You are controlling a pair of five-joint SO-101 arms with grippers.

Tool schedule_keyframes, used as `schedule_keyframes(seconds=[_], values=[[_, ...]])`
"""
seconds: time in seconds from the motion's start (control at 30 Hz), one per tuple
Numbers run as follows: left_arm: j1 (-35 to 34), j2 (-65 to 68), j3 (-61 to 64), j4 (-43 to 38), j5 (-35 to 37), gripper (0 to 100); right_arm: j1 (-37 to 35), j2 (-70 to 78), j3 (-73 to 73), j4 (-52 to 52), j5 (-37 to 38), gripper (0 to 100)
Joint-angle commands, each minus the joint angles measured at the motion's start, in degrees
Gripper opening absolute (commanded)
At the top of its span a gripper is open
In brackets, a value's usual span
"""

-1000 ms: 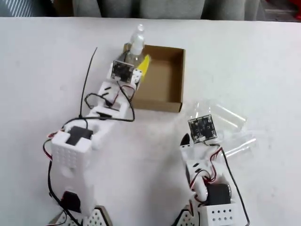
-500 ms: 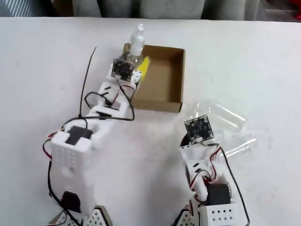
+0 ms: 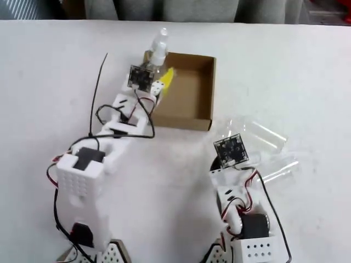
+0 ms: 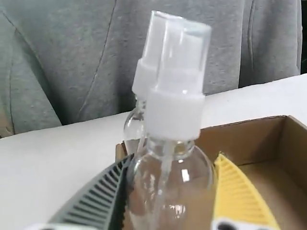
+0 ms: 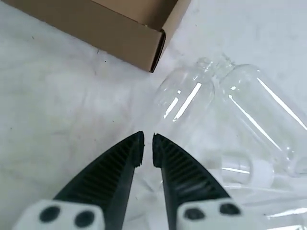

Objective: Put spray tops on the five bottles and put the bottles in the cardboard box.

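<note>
**Two bottles with tops at the box, bare ones on the worktop**

One bottle [image 4: 170, 191] sits in the left end effector [image 4: 171, 162]. The grey finger [image 4: 98, 199] presses one side of its round clear body. The yellow finger [image 4: 240, 191] presses the other side, so the grip is tight on it. The bottle stands upright and has a white spray top [image 4: 175, 103] with a clear cap on it. In the high view this bottle is at the far left corner of the cardboard box [image 3: 189, 119]. I cannot tell if it touches the box floor.

A second bottle [image 4: 132, 127] is right behind it. It is upright too, and it has a spray top of its own. It is by the same corner, but I cannot tell if it is inside the box or just outside.

The right end effector [image 5: 145, 149] hangs low over the white worktop [image 3: 296, 71], near the closest right corner of the box. Its two black fingers are almost together, with just a thin slit between them. They hold nothing. Just past the tips lie bare bottles [image 5: 184, 98]. Two of them lie on their sides, touching each other, with open necks. A small white piece [image 5: 261, 171] that looks like a spray top lies beside them.
</note>
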Motion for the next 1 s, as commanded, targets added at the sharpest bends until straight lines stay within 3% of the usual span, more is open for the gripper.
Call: schedule_keyframes(seconds=[0.0,0.27,0.73,0.87,0.97], values=[[-2.07,-1.36,-1.05,1.93,-0.26,24,0.66,-0.48,0.44,-1.36,0.62,2.0],[-2.15,-6.55,3.52,2.02,-0.26,39,0.66,-0.48,0.44,-1.36,0.62,2.0],[-2.07,-11.03,5.89,2.02,-0.26,39,0.66,-0.48,0.44,-1.45,0.62,2.0],[-1.1,-17.98,11.87,2.29,-0.26,39,0.66,-0.48,0.53,-1.45,0.62,2.0],[-0.31,-25.1,16.35,6.95,-0.26,39,0.66,-0.48,0.53,-1.45,0.62,2.0]])
